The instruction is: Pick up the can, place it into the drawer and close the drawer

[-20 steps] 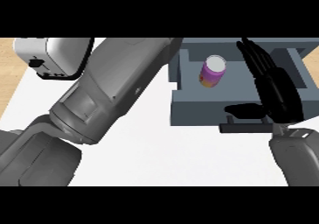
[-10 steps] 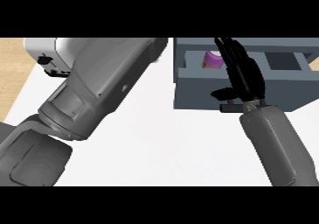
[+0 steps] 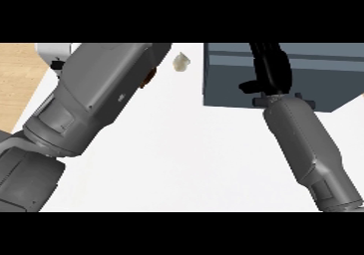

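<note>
Observation, head view. The right hand lies against the grey drawer. Its fingers are straight and close together, running up the drawer's face toward the top of the view. They are curled round nothing and hold nothing. The thumb side sits low, just above the wrist, and is also empty. The right forearm comes up from the lower right, in line behind the fingers.

The can shows nowhere. It is not in the fingers, nor on the white counter below and to the left of them. No open cavity shows on either side of the fingers: the drawer presents only closed grey surfaces.

Judgement on progress: the pick-up and the placing appear done, with the can most likely inside the drawer, behind the face that the fingers touch. That cannot be confirmed, since the interior is hidden. The closing step is in hand and looks at or near its end. Whether the drawer front sits fully flush cannot be told from this angle. What is left, at most, is a final push home and withdrawal of the hand.

The left forearm crosses the view well to the left of the fingers; its hand is out of view. A small pale object lies on the counter left of the fingertips, apart from the drawer. A white appliance stands at far left.
</note>
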`<state>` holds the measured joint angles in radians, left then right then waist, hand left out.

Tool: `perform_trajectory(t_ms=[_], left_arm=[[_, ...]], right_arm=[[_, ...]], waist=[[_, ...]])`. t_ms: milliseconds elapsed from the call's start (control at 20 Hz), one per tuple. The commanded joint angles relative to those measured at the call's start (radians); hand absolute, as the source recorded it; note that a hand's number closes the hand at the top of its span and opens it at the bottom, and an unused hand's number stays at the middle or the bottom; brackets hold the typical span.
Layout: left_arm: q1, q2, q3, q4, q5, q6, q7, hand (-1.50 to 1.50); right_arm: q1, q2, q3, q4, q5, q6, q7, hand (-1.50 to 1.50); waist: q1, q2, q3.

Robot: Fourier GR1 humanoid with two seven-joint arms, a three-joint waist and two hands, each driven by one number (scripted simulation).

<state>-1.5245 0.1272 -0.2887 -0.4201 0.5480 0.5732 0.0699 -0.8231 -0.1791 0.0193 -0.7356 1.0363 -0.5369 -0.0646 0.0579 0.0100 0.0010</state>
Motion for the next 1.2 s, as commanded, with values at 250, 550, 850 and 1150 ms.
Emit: perform_trajectory(t_ms=[250, 550, 850, 1150], left_arm=[[0.078, 0.064, -0.024, -0.129, -0.028, -0.010, 0.068, -1.50], [0.146, 0.106, -0.042, -0.221, -0.034, -0.045, 0.109, -1.50], [0.208, 0.149, -0.033, -0.301, -0.023, -0.075, 0.123, -1.50], [0.251, 0.205, -0.034, -0.375, -0.023, -0.097, 0.151, -1.50]], right_arm=[[-0.228, -0.040, -0.080, 0.270, 0.018, -0.112, -0.037, -1.50], [-0.335, -0.016, -0.092, 0.357, 0.049, -0.134, 0.037, -1.50], [-0.360, -0.024, -0.149, 0.385, -0.012, -0.135, -0.056, -1.50], [-0.391, 0.008, -0.225, 0.362, -0.109, -0.096, -0.156, -1.50]], waist=[[0.037, 0.003, 0.000], [0.062, 0.002, -0.001], [0.068, 0.012, 0.001], [0.064, 0.003, 0.001]])
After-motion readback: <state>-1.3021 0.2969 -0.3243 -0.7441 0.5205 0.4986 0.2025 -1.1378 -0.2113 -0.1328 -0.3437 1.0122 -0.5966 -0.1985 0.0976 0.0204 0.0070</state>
